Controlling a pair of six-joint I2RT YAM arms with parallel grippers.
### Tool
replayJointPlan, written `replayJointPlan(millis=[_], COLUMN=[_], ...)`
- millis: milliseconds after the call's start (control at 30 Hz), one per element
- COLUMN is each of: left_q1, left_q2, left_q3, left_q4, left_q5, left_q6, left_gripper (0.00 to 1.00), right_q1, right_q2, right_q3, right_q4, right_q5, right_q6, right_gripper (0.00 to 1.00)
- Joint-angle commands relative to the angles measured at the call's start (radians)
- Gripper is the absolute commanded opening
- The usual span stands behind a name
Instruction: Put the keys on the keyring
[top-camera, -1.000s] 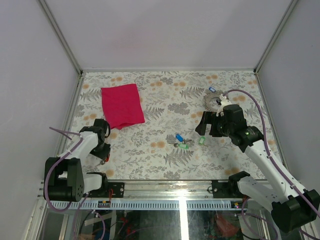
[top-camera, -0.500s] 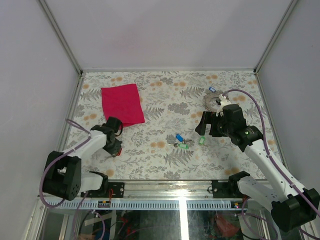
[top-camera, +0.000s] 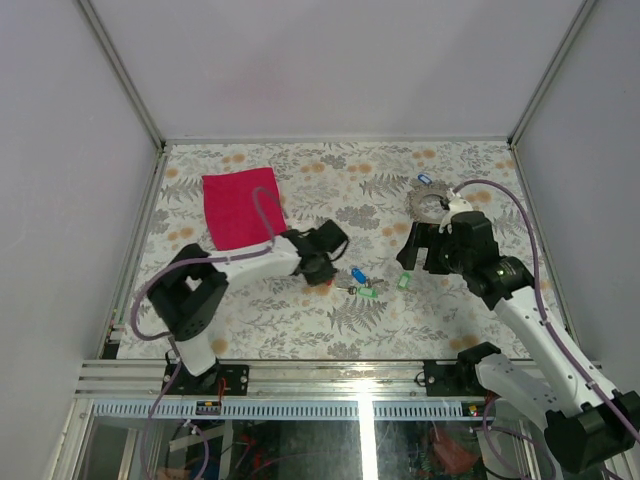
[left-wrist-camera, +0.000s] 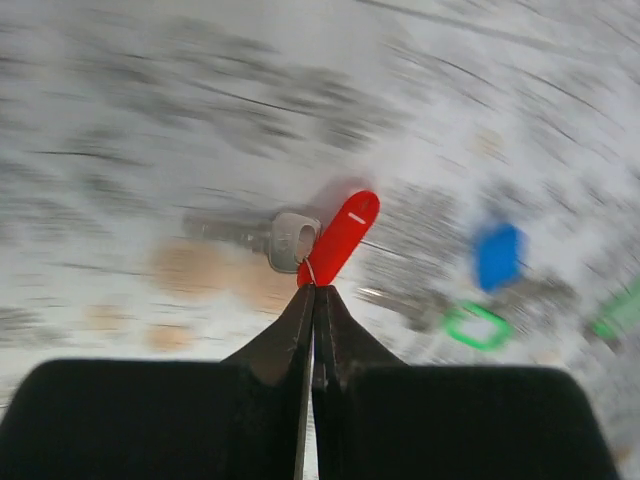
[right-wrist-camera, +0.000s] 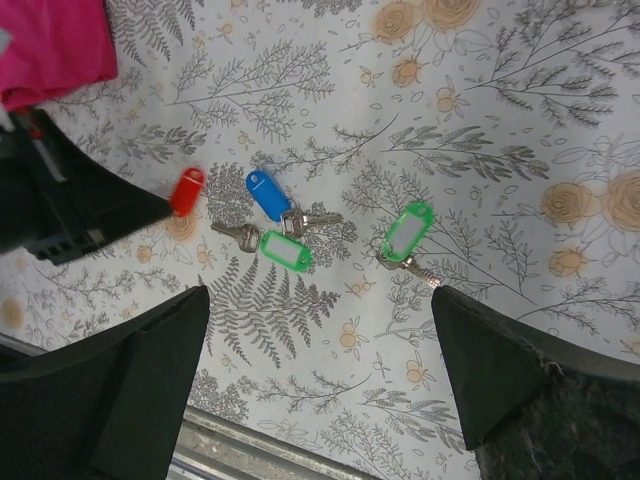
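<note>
Looking down from above, I see my left pincer (top-camera: 320, 272) at the middle of the flowery table (top-camera: 330, 180), and in its wrist view the jaws are pressed tight together on the small wire loop of the red-tagged key (left-wrist-camera: 340, 238). The silver blade sticks out beside the tag. I cannot tell whether it is off the table. Just beside it lie a blue-tagged key (right-wrist-camera: 268, 195) and a green-tagged key (right-wrist-camera: 285, 250) touching each other, with a second green-tagged key (right-wrist-camera: 408, 232) a little apart. My right pincer (right-wrist-camera: 320, 300) hangs over them with its jaws spread wide, holding nothing. The keyring (top-camera: 428, 202) lies just behind it near the back right corner, and a pink cloth (top-camera: 240, 205) lies back left.
</note>
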Motion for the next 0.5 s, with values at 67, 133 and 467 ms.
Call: replayJointPlan(millis=[67,133,467], left_q1=[-0.166,-0.172,-0.144], left_q2=[0.125,0.104,-0.079], left_q3=[0.242,0.246,0.166], left_q4=[0.056,0.056,0.033], left_q5=[-0.055,-0.08,-0.181], left_q6=[0.144,0.16,0.29], left_gripper=[0.15,0.28,0.53], right_q1=[0.007,0.007,0.007], right_q2=[-0.08,-0.09,-0.014], right_q3=[0.06,0.055,0.061], right_q4=[-0.022,-0.023,0.008], right_q5=[0.113,0.142,0.292], right_q6=[0.011,0.012,0.022], right_gripper=[1.0,1.0,0.98])
